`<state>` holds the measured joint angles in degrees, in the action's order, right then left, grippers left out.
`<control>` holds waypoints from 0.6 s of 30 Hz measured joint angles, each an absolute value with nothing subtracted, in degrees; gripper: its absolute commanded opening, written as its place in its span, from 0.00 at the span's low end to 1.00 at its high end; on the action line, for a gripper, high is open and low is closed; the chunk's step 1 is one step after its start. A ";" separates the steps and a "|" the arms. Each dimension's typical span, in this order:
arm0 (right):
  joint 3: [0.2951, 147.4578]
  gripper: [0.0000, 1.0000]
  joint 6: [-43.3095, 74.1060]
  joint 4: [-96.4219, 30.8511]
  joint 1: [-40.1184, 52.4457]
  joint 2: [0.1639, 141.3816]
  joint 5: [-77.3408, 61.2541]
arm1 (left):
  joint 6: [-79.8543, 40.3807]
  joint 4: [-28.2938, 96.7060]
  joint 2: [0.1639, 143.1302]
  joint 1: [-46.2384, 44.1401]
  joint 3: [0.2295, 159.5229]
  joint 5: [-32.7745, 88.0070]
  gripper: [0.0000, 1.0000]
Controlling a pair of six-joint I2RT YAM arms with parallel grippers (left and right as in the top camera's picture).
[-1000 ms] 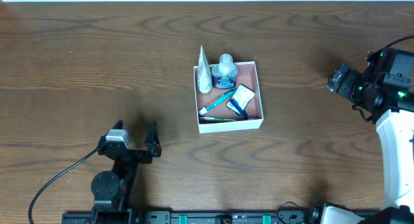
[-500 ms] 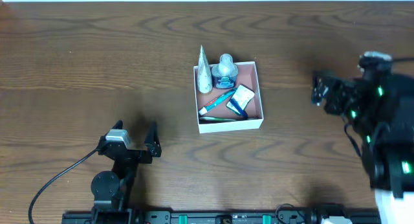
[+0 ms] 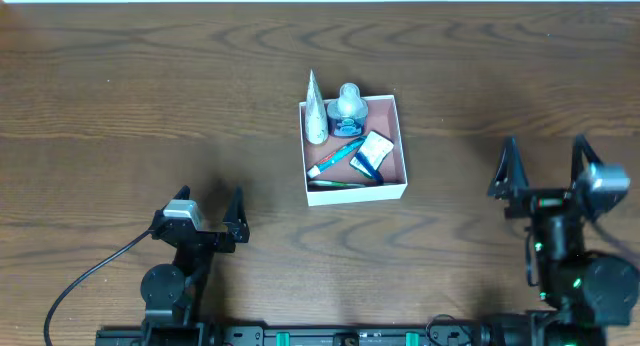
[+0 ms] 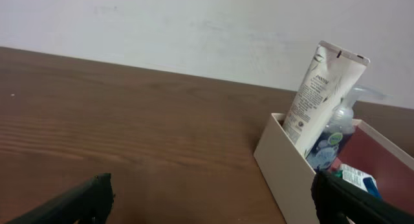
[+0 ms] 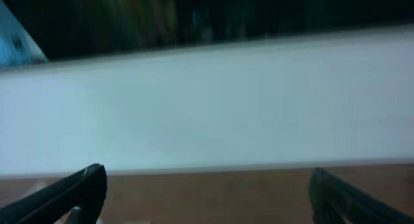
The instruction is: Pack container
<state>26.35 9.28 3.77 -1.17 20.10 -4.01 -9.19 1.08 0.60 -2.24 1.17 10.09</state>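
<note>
Container (image 3: 356, 193) at frame centre, toiletries (image 3: 368, 151) inside, tube (image 3: 315, 114) propped upright against its upper-left corner wall. Left hand (image 3: 208, 200) and right hand (image 3: 545, 158) low in frame, fingers apart, empty; packing looks finished.

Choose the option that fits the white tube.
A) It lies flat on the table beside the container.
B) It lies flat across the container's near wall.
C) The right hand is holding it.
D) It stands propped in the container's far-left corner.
D: the white tube stands propped in the far-left corner of the container, rising above the wall next to a small bottle.
</note>
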 measured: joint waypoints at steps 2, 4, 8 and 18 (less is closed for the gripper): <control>20.58 0.99 8.88 10.13 -1.17 17.17 -4.03 | -9.21 1.08 0.60 -2.24 1.17 10.09 0.98; 16.10 0.99 8.64 13.50 -1.17 14.85 -4.03 | -9.21 1.08 0.58 -2.24 1.17 10.09 0.98; 8.80 0.99 8.43 15.35 -1.17 10.79 -4.54 | -9.21 1.08 0.58 -2.24 1.17 10.09 0.98; 0.45 0.99 7.09 13.91 -1.17 1.32 -7.07 | -9.21 1.08 0.58 -2.24 1.17 10.09 0.98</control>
<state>0.45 7.09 13.91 -1.17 1.32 -7.07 -9.21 1.08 0.58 -2.24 1.17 10.09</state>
